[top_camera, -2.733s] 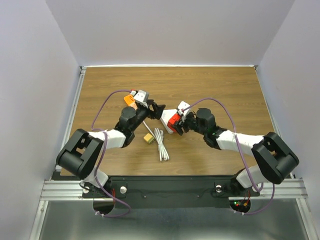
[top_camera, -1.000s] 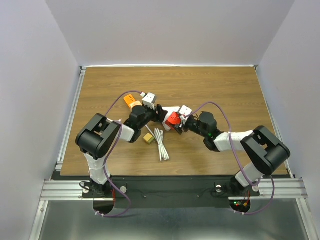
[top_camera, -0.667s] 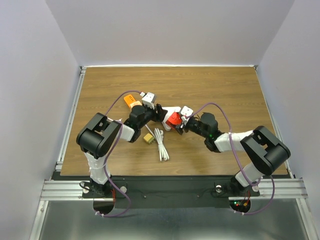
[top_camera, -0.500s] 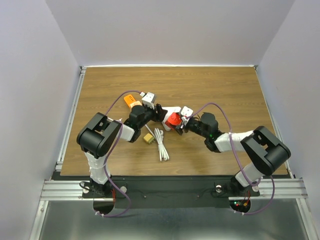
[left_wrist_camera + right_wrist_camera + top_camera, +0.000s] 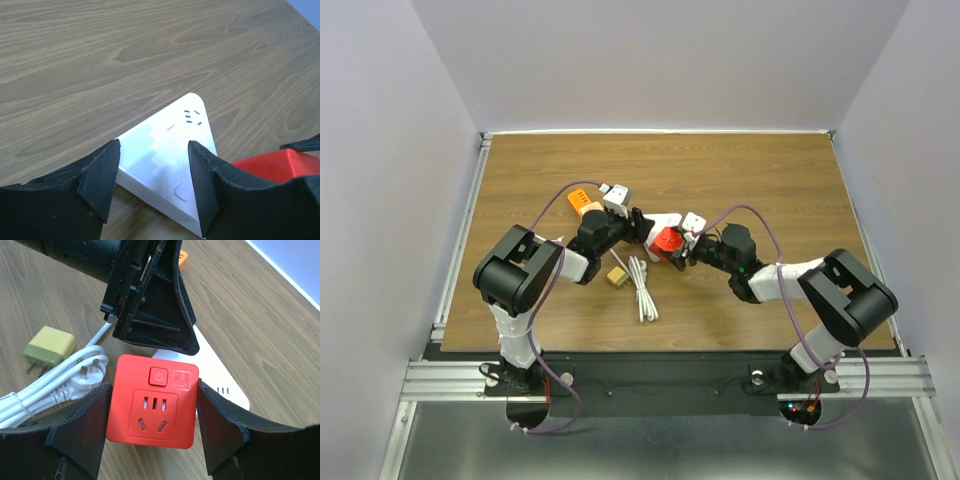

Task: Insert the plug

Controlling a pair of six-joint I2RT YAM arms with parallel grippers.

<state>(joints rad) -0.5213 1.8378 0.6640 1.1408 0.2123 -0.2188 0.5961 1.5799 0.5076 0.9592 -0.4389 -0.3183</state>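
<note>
Right gripper pinches the red socket cube squarely between its jaws, holes exposed. Left gripper straddles the white base; I cannot tell if it grips. White plug lies free outside the right jaws. Advice: keep the cube steady, then match pins to holes.

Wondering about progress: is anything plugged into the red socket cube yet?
No, the holes of the red socket cube are bare and the white plug lies beside it.

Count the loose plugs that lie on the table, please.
2. An olive-yellow two-pin plug lies near the red socket cube; a white three-pin corded plug lies between them. More may be hidden from view.
</note>
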